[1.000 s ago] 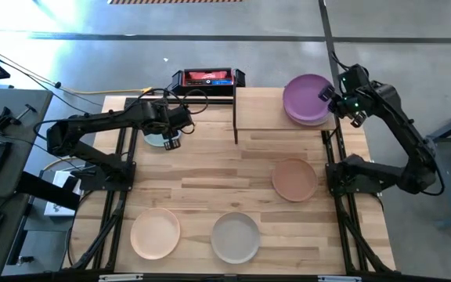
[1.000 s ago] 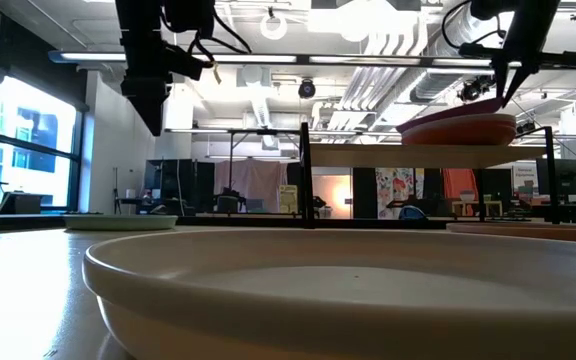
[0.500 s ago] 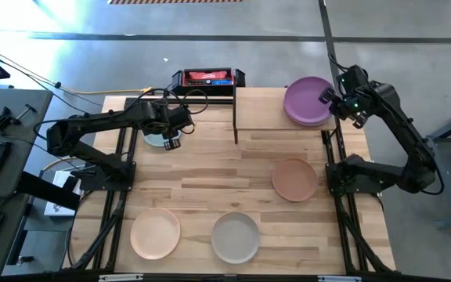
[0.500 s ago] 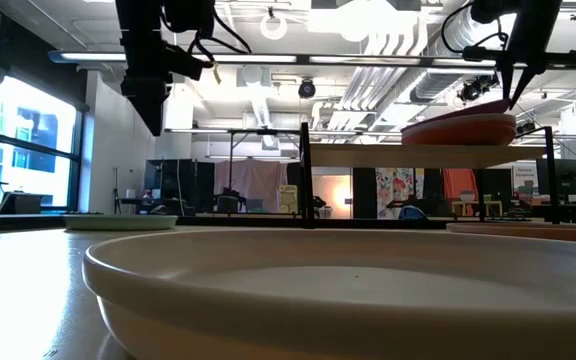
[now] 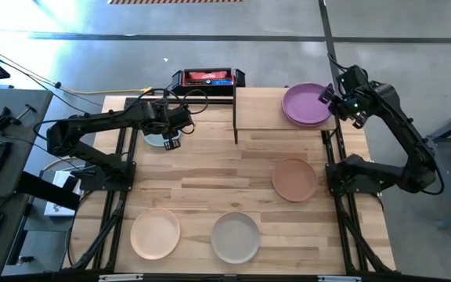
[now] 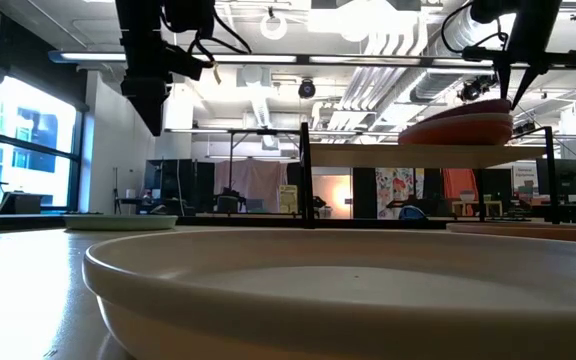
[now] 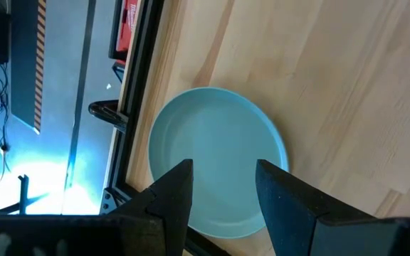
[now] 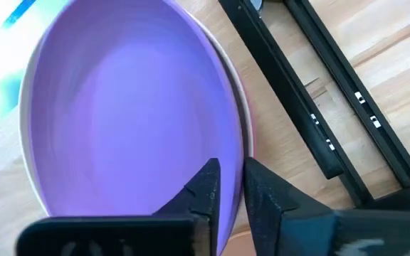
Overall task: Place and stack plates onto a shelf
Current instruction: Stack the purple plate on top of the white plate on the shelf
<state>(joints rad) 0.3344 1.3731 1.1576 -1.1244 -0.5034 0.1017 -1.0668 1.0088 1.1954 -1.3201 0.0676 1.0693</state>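
Note:
The purple plate point(image 5: 304, 104) lies on top of a stack of plates on the right half of the shelf point(image 5: 261, 117). My right gripper point(image 5: 329, 97) is at the plate's right rim and just opening around it. In the right wrist view the purple plate point(image 8: 119, 121) fills the picture, with the rim of a plate below it point(image 8: 245, 135) showing. My left gripper point(image 5: 171, 142) hovers open above the teal plate point(image 5: 157, 139), which lies flat on the tabletop left of the shelf. From the left wrist, the teal plate point(image 7: 216, 142) lies beyond my left gripper point(image 7: 223, 192). My right gripper straddles the purple plate's right rim point(image 8: 230, 160), one finger point(image 8: 203, 190) inside the plate and one outside it. The fingers come from above and the table's right, slanting down. The plate is slightly tilted, its right side point(image 6: 490, 105) raised and its other side on the stack.
The tan plate point(image 5: 294, 179), the peach plate point(image 5: 155, 233) and the pale grey plate point(image 5: 236, 237) lie flat on the tabletop nearer me. A black post point(image 5: 235, 117) stands at the shelf's left end. A red-and-black device point(image 5: 206, 77) sits at the far edge.
My right gripper has moved down a little with the purple plate, which now sits lower and flatter on the stack on the shelf. My left arm has kept still.

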